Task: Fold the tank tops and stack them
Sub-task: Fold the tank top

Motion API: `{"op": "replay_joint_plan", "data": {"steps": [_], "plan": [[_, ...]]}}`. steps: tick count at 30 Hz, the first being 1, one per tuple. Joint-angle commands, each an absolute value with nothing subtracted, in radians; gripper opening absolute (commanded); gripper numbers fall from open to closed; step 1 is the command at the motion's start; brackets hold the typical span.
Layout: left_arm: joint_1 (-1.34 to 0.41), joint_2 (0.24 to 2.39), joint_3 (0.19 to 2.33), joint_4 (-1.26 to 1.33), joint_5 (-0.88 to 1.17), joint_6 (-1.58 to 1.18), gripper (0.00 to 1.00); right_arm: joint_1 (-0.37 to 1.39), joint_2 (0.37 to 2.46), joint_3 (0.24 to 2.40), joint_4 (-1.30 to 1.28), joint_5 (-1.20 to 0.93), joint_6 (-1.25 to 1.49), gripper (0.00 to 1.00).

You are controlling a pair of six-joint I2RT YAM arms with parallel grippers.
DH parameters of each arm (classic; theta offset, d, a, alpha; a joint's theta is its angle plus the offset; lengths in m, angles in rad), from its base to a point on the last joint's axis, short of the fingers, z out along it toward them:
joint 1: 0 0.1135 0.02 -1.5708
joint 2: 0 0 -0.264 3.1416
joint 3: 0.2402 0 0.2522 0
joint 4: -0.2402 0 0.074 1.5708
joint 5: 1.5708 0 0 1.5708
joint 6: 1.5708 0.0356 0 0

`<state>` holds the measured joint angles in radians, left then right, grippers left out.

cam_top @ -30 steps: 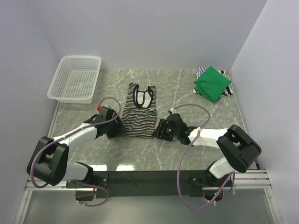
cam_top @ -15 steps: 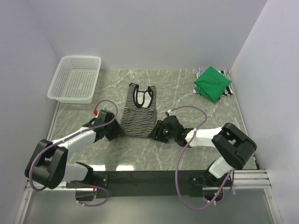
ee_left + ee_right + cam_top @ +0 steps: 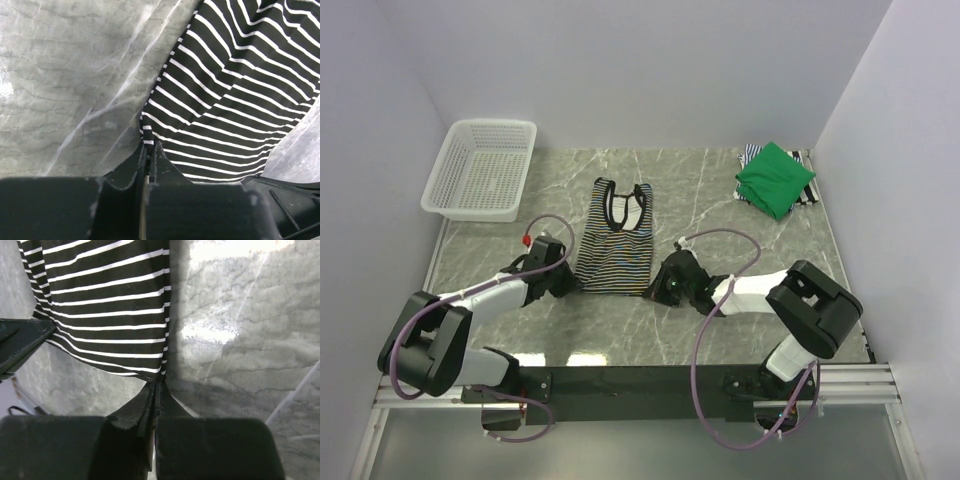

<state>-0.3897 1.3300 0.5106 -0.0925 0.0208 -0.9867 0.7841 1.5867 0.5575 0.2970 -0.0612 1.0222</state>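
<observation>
My left end effector (image 3: 149, 150) and right end effector (image 3: 156, 385) are each pinched shut on a hem corner of the black-and-white striped tank top (image 3: 617, 235), which lies flat mid-bench (image 3: 705, 190). It looks light, limp and prone to sagging, so the corners are a good place to hold. The folded green tank top (image 3: 775, 178) sits at two o'clock. I can read no labels.

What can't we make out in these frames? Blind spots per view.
- Top view: the striped cloth under the green tank top is mostly covered, so its fold and layer count are unreadable.
- Wrist views: the black-and-white tank top is cut off by the frame edges, with straps and neckline out of view.
</observation>
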Motion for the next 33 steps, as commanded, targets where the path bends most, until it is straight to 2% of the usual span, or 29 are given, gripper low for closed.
{"op": "replay_joint_plan", "data": {"steps": [1,5,12,13,17,20,23,28,31,33], "plan": [[-0.394,1.310,0.503,-0.123,0.024,-0.939,0.01,0.802,1.557,0.583,0.189,0.046,0.945,0.00],[-0.464,1.232,0.518,-0.224,0.038,-0.948,0.01,0.874,1.436,0.591,0.069,0.103,0.905,0.00],[-0.695,0.982,0.457,-0.424,0.005,-1.164,0.01,1.152,1.211,0.551,-0.100,0.181,0.995,0.00],[-0.759,0.948,0.439,-0.452,0.003,-1.201,0.01,1.234,1.172,0.542,-0.122,0.219,1.017,0.00],[-0.959,0.757,0.434,-0.580,-0.113,-1.383,0.01,1.425,1.095,0.537,-0.236,0.308,1.168,0.00],[-1.070,0.669,0.519,-0.713,-0.224,-1.472,0.01,1.517,1.054,0.572,-0.316,0.382,1.227,0.00],[-1.088,0.667,0.626,-0.775,-0.299,-1.465,0.01,1.529,1.031,0.629,-0.372,0.435,1.215,0.00],[-1.072,0.822,0.808,-0.726,-0.411,-1.327,0.04,1.467,1.009,0.724,-0.472,0.518,1.174,0.00],[-0.996,0.965,0.921,-0.666,-0.407,-1.211,0.03,1.329,0.968,0.729,-0.457,0.480,1.105,0.00],[-0.928,1.052,0.956,-0.582,-0.316,-1.138,0.01,1.208,0.944,0.723,-0.433,0.443,1.030,0.00]]}}
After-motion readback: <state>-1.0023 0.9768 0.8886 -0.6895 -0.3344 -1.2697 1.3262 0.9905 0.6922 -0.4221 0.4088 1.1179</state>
